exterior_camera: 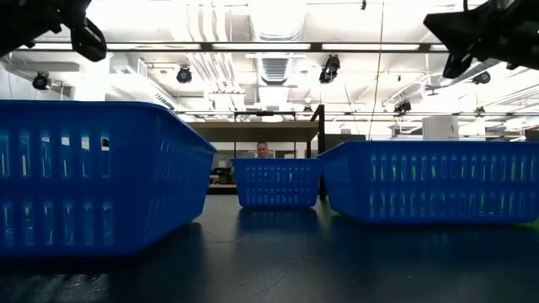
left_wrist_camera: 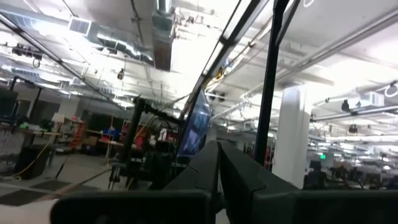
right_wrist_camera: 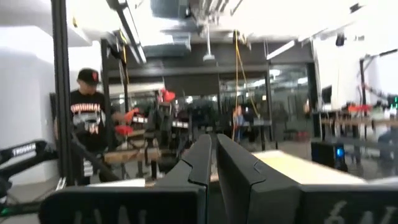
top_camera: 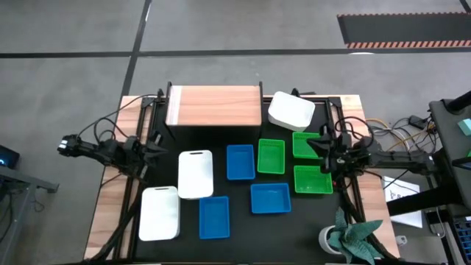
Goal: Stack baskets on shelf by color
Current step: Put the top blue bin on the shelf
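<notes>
Wood-grain shelf (top_camera: 214, 106) stands bare at the back of the surface (top_camera: 165, 180); nothing is stacked yet. Blue baskets (top_camera: 240, 162), green baskets (top_camera: 271, 157) and white baskets (top_camera: 196, 174) lie scattered in front of it. Left hand (top_camera: 156, 149) and right hand (top_camera: 318, 145) hover at the sides, fingers pressed together, holding nothing. Next, one hand must spread and descend onto a basket rim.

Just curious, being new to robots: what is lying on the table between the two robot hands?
In the high view, between the left hand and the right hand lie a white basket, a blue basket and a green basket.
</notes>
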Action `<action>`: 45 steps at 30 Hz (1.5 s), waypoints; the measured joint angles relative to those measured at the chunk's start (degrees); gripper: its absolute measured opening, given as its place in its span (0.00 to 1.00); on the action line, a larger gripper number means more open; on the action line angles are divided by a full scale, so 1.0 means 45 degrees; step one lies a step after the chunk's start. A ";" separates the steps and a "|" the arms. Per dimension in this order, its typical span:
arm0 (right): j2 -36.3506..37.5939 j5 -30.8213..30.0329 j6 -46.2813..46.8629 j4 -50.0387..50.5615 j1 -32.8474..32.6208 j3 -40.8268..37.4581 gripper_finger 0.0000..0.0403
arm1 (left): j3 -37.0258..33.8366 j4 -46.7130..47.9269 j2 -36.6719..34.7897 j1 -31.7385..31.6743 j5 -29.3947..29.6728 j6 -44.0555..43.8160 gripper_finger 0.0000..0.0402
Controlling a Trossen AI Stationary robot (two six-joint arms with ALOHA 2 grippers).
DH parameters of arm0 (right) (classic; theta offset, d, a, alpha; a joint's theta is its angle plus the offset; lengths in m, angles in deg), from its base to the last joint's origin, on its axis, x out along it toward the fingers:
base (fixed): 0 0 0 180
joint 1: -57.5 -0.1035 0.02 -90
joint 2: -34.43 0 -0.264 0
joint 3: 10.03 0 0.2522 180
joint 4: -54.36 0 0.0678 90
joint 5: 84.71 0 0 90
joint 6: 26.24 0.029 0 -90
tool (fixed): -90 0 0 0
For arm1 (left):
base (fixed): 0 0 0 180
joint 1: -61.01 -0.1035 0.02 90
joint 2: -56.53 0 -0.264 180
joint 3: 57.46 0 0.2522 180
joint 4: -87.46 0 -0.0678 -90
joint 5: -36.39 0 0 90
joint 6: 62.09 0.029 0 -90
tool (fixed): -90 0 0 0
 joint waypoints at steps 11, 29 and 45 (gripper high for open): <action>-0.2934 0.0005 -0.0474 -0.2850 0.0000 0.0000 0.04 | 0.0016 -0.1293 0.0008 -0.0003 0.0005 0.1654 0.00; -0.6458 0.0019 -0.1113 -0.2938 -0.0488 0.2338 0.04 | 0.0033 -0.1532 0.0075 -0.0005 0.0155 0.6217 0.00; -1.1050 -0.0660 -0.2814 -0.3118 -0.2122 0.5357 0.04 | 0.0015 -0.1718 0.0714 -0.0005 0.0162 0.6577 0.00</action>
